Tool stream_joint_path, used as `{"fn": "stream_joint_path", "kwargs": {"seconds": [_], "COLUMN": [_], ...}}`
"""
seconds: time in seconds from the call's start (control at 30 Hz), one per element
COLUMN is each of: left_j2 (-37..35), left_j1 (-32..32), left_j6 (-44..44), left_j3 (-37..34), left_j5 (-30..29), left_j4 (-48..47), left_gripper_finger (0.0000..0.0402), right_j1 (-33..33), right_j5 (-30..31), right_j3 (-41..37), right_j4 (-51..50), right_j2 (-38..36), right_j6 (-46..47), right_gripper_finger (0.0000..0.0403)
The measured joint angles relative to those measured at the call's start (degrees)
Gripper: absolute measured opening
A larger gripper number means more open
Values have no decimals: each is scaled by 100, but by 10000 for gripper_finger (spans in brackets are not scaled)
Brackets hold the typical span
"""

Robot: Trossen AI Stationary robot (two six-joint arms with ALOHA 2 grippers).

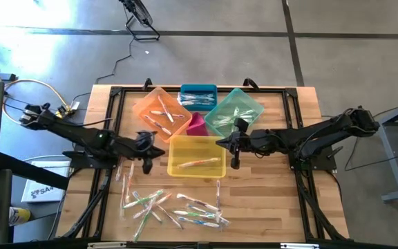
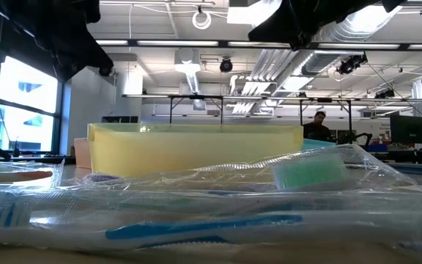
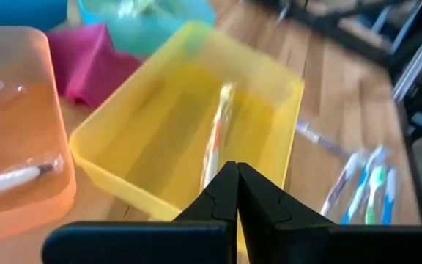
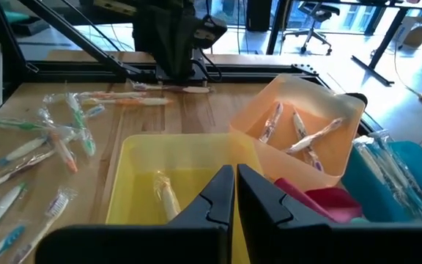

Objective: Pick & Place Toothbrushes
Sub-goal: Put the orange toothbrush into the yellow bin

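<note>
Many wrapped toothbrushes (image 1: 175, 207) lie loose on the near part of the wooden table; the low view shows them close up (image 2: 196, 227). One toothbrush (image 3: 217, 143) lies on the floor of the yellow bin (image 1: 195, 155). Others lie in the orange bin (image 1: 161, 112), the teal bin (image 1: 235, 111) and the blue bin (image 1: 199, 97). My left gripper (image 3: 237, 187) hangs shut and empty over the yellow bin's left wall (image 1: 159, 151). My right gripper (image 4: 235, 191) is shut and empty over the same bin's right side (image 1: 221, 143).
A small pink bin (image 1: 197, 124) sits between the orange, teal and yellow bins. Three toothbrushes (image 4: 149, 95) lie on the table by and under my left arm. A black frame (image 1: 116, 93) runs round the tabletop. A person (image 2: 316, 126) is far off in the room.
</note>
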Motion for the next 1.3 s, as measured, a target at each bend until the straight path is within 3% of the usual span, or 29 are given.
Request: {"fn": "stream_joint_path", "kwargs": {"seconds": [0.2,0.57,0.93,1.17,1.3], "left_j2": [752,1757,2740,3458,3866], "left_j1": [-161,-1203,-1714,-1728,-1753], "left_j6": [96,590,-30,-560,-612], "left_j3": [774,1683,2302,2963,3320], "left_j5": [142,162,50,263,595], "left_j4": [-830,-1242,-1595,-2642,-2772], "left_gripper_finger": [0,0,0,0,0], "right_j1": [1,11,11,11,11], "right_j5": [0,2,2,4,7], "right_j3": [0,0,0,0,4], "right_j4": [-81,-80,-78,-89,-138], "right_j2": [0,-2,-2,-4,-4], "right_j6": [238,426,522,513,505], "right_gripper_finger": [10,10,10,10,10]}}
